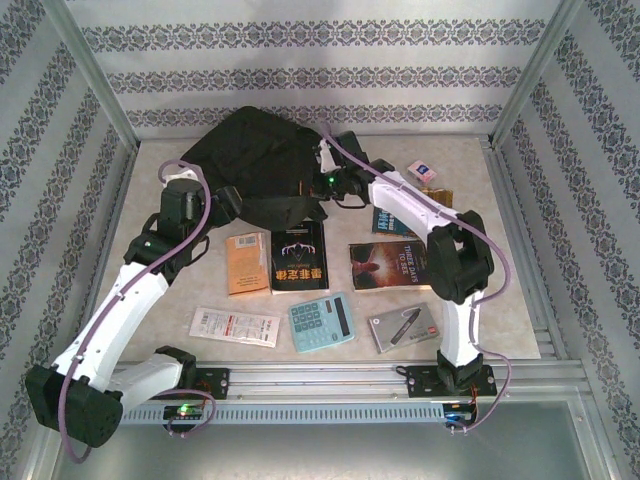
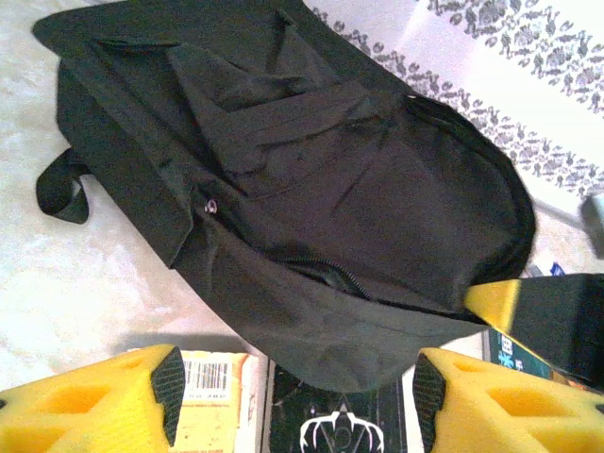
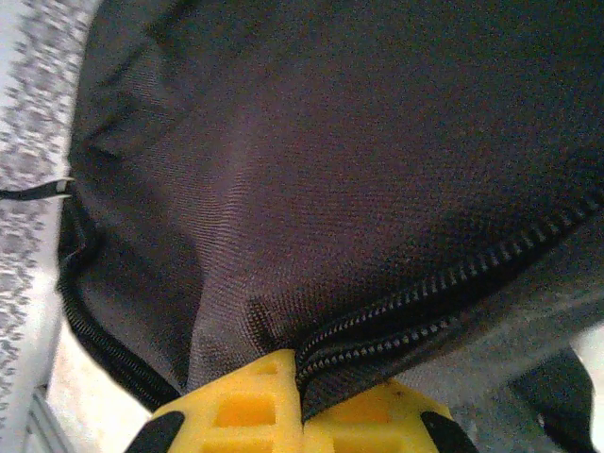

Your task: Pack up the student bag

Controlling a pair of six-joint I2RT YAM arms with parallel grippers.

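Black, floppy fabric: the student bag lies slumped on the bench, its zipper partly parted (what it holds, I cannot tell). The right hand is pinched tight on the bag's fabric at the zipper. The left hand gapes wide, gripping nothing, just beside the bag's near edge, above an orange book and a black book.

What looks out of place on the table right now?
The backpack lies slumped and creased at the far side, and its near edge seems to drape over the top of the black book. The right claw is pinching its fabric by the zipper. Nothing looks spilled or damaged.
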